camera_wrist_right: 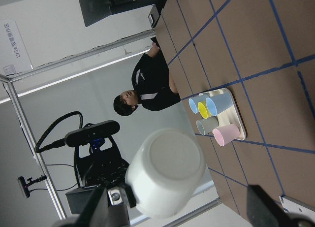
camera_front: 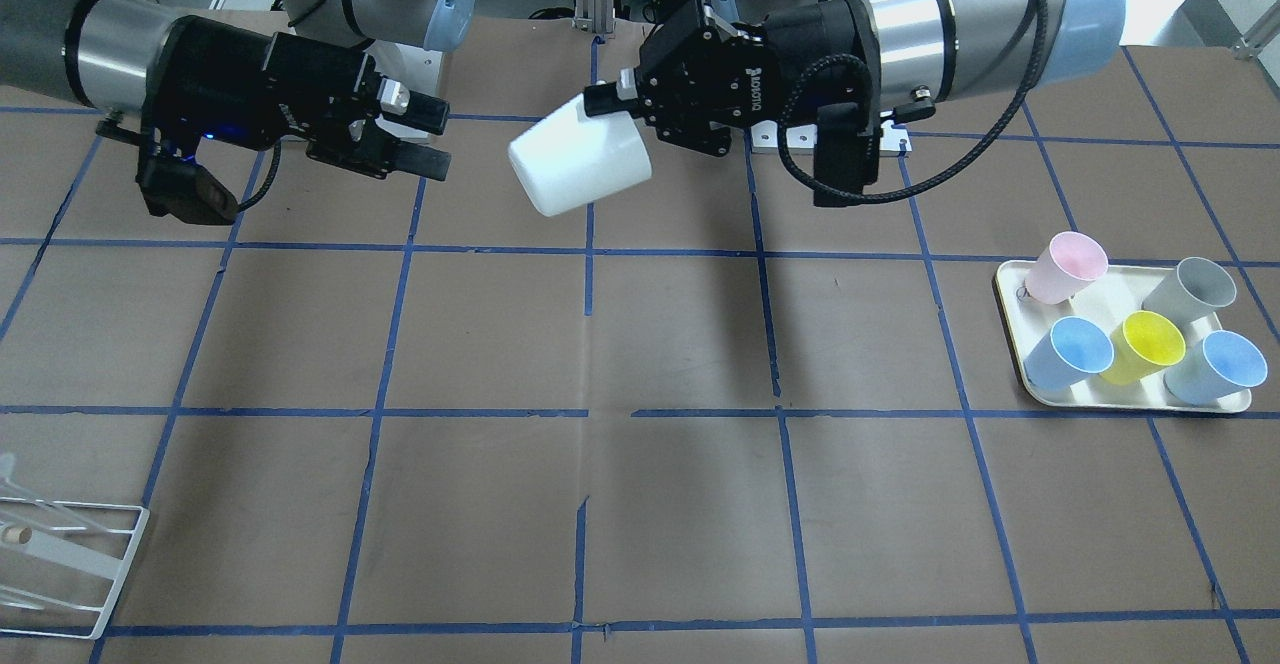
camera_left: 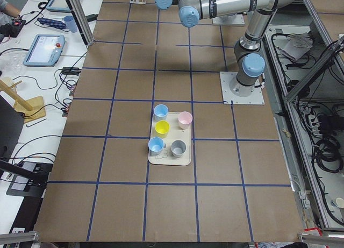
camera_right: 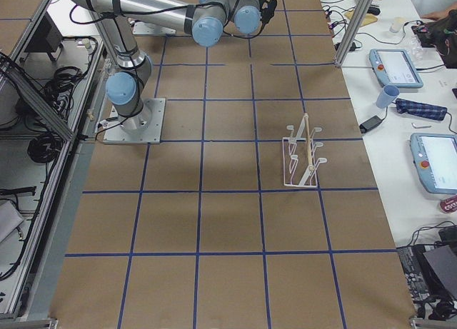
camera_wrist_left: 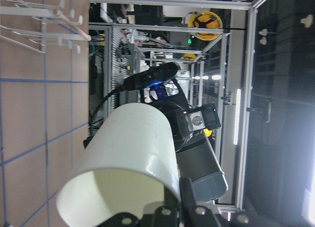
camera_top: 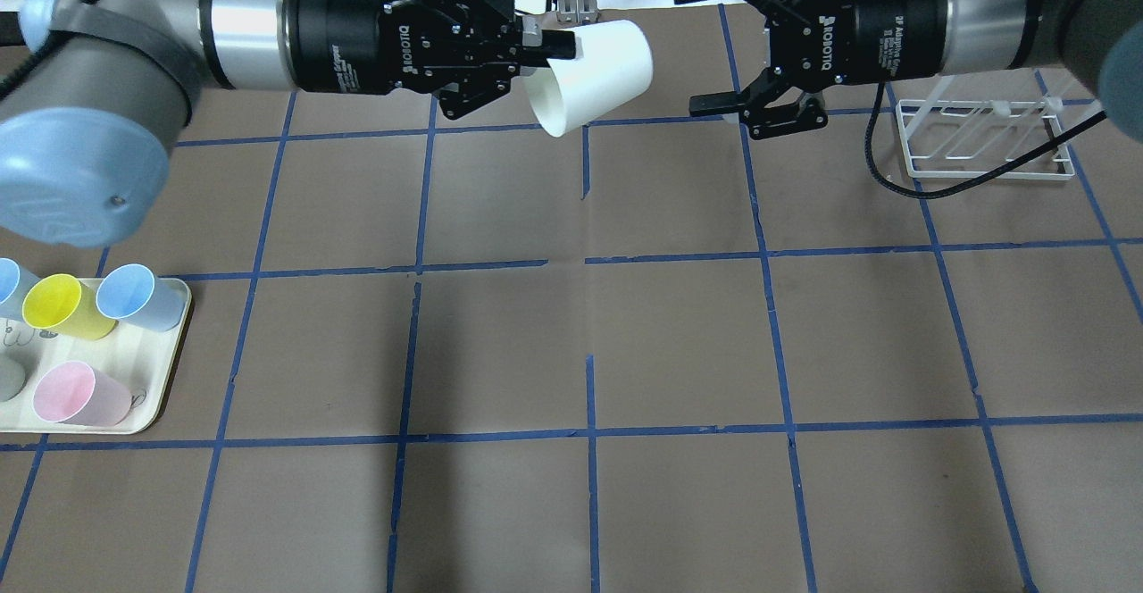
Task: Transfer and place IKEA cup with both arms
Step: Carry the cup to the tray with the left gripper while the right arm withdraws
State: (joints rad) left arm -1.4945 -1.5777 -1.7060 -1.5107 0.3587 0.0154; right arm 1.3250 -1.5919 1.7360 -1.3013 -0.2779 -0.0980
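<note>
The IKEA cup [camera_top: 594, 75], plain white, hangs on its side above the table's far middle. My left gripper [camera_top: 558, 46] is shut on its rim, one finger inside and one outside. The cup's base points at my right gripper [camera_top: 702, 48], which is open and empty a short gap away. In the front view the cup [camera_front: 580, 159] sits between the left gripper [camera_front: 610, 99] and the open right gripper [camera_front: 435, 134]. The left wrist view shows the cup [camera_wrist_left: 128, 153] close up. The right wrist view shows its base [camera_wrist_right: 167, 170] straight ahead between my spread fingers.
A cream tray [camera_top: 170, 370] on the robot's left holds several coloured cups, among them a pink one [camera_front: 1068, 266], a grey one [camera_front: 1190, 289] and a yellow one [camera_front: 1150, 344]. A white wire rack [camera_top: 982, 137] stands on the robot's right, also in the front view [camera_front: 60, 564].
</note>
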